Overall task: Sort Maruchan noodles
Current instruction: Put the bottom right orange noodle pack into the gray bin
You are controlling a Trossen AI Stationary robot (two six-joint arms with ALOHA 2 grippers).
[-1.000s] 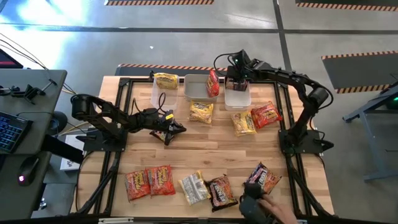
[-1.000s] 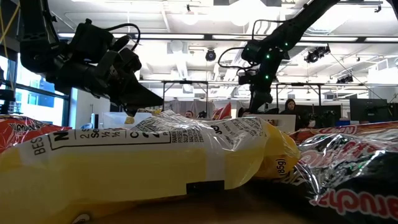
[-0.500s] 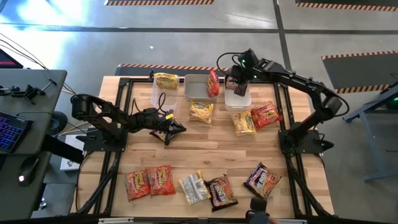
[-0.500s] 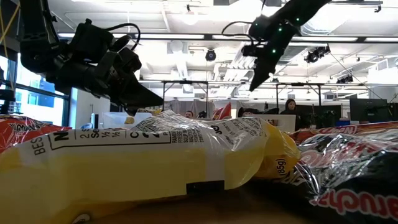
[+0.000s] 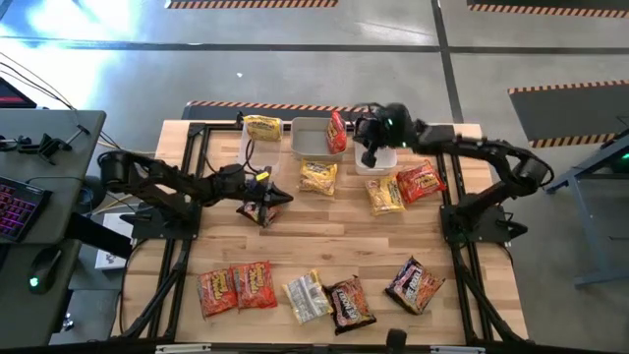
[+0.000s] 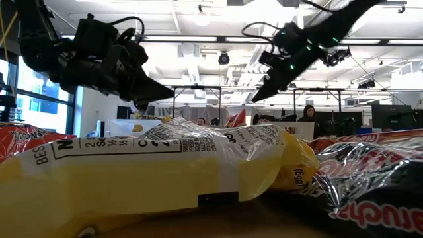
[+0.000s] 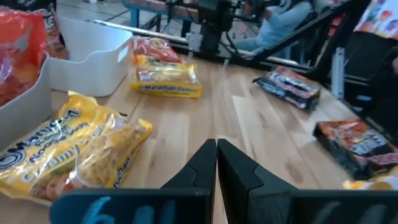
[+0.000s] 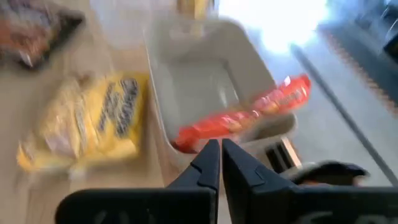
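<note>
With both claws closed and empty, the right gripper [image 5: 368,157] hanging over the tubs [image 5: 313,139] at the far edge and the left gripper [image 5: 283,200] over a packet mid-table, the job sits between drops, and my guess is another pick comes next. One red packet [image 5: 337,131] leans in the middle tub; yellow and red noodle packets [image 5: 385,194] lie just beside the tubs, and more packets line the near edge [image 5: 324,297]. Since mid-table is mostly open, reaching a loose packet means opening the claw and coming down clear of tub walls.

A light wooden table [image 5: 324,236] carries scattered noodle packets [image 5: 319,177] and three tubs [image 5: 313,140].
</note>
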